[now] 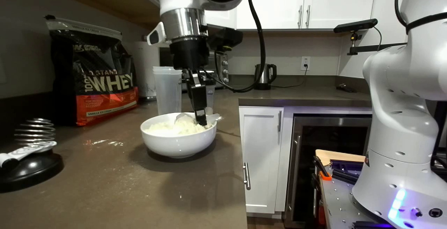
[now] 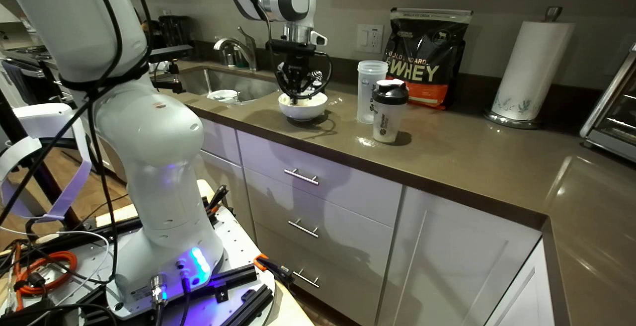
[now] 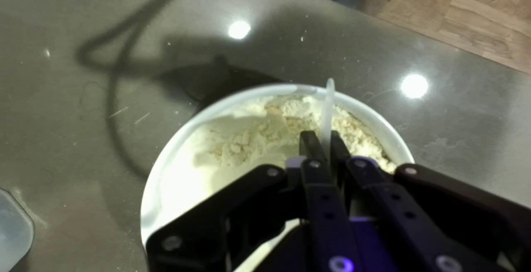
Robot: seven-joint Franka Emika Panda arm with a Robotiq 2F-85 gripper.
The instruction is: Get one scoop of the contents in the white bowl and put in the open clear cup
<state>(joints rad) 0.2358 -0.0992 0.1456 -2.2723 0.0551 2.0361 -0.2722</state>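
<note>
The white bowl (image 1: 178,146) stands on the counter with a heap of white powder (image 3: 249,139) in it; it also shows in an exterior view (image 2: 303,112). My gripper (image 1: 200,119) points down into the bowl, its fingers closed round the handle of the translucent scoop (image 3: 327,108). The handle sticks up past the fingertips and reaches over the bowl's rim. In an exterior view the scoop's rounded part (image 1: 185,117) shows at the powder; how full it is cannot be told. The open clear cup (image 2: 370,90) stands upright behind the bowl, also in an exterior view (image 1: 167,91).
A shaker cup with a black lid (image 2: 389,112) stands beside the open cup. A whey bag (image 2: 427,57) and paper-towel roll (image 2: 531,72) stand near the wall. A black base with a wire coil (image 1: 31,162) is on the counter. The sink (image 2: 233,85) lies beyond the bowl.
</note>
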